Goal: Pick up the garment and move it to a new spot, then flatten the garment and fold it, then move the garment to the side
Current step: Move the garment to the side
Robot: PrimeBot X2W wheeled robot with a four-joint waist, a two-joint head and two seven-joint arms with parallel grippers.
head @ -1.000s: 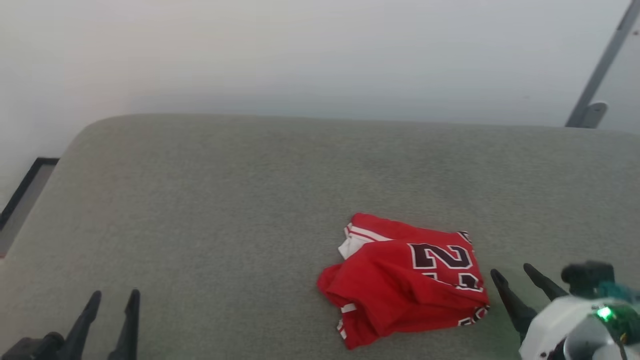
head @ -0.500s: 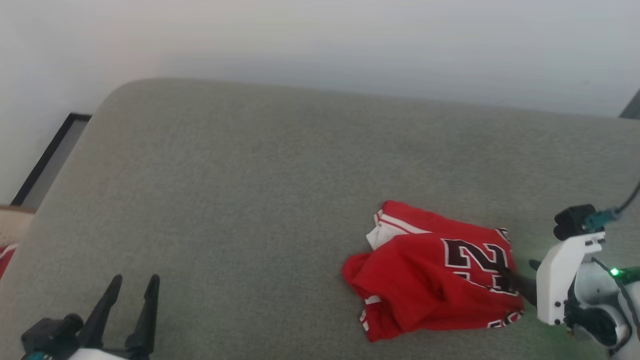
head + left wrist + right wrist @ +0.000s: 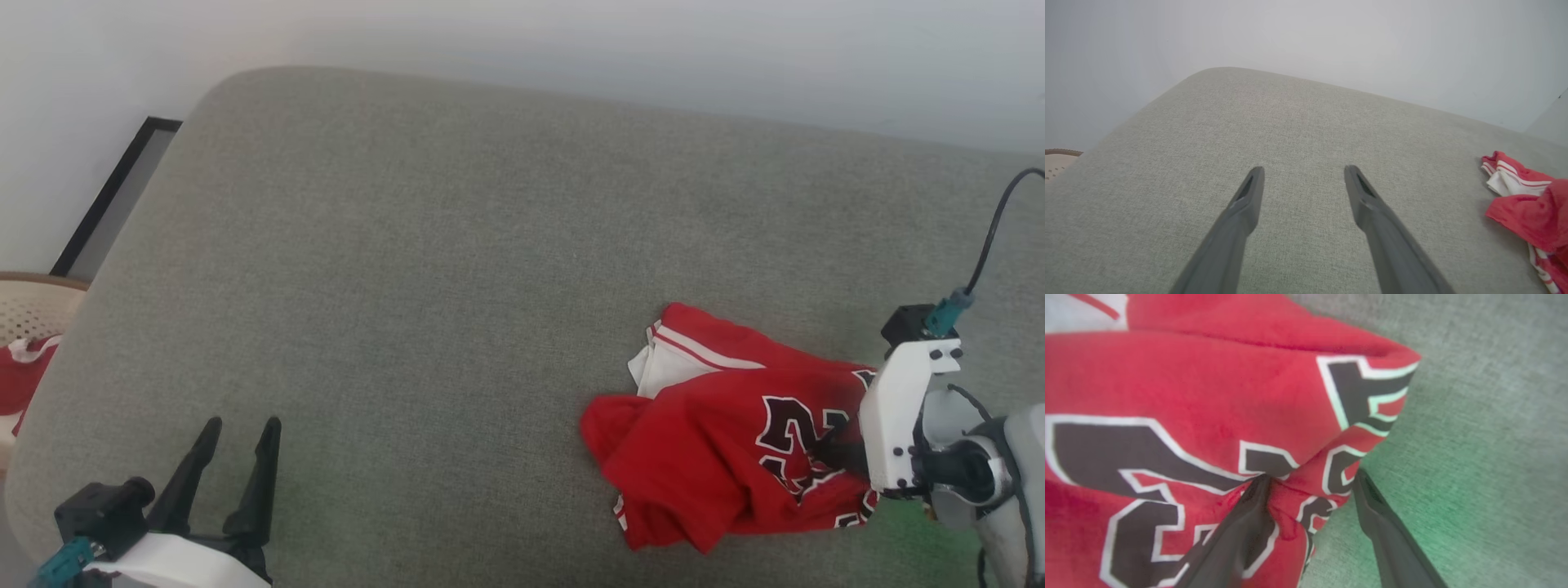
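The garment [image 3: 718,425], a crumpled red jersey with a white striped panel and black-and-white lettering, lies on the right of the grey cushion [image 3: 457,269]. My right gripper [image 3: 834,453] reaches into its right edge from the right, mostly hidden behind its white wrist mount. In the right wrist view that gripper [image 3: 1310,477] is open. One finger [image 3: 1249,522] presses into the lettered cloth, and the other rests on the cushion just past the hem. A bunched fold of the garment [image 3: 1208,396] sits between them. My left gripper [image 3: 243,429] stands open at the lower left, far from the garment [image 3: 1531,204], with bare cushion between its fingers [image 3: 1249,196].
A pale woven basket [image 3: 37,302] with red cloth [image 3: 20,380] in it stands off the cushion's left edge. A black-framed panel [image 3: 114,196] leans by the white wall. A dark cable [image 3: 992,229] rises from the right wrist. Wide bare cushion lies left of the garment.
The head camera has tipped down and shifted. My right gripper has moved forward from beside the garment onto its right edge, bunching the cloth there. The left gripper stays open.
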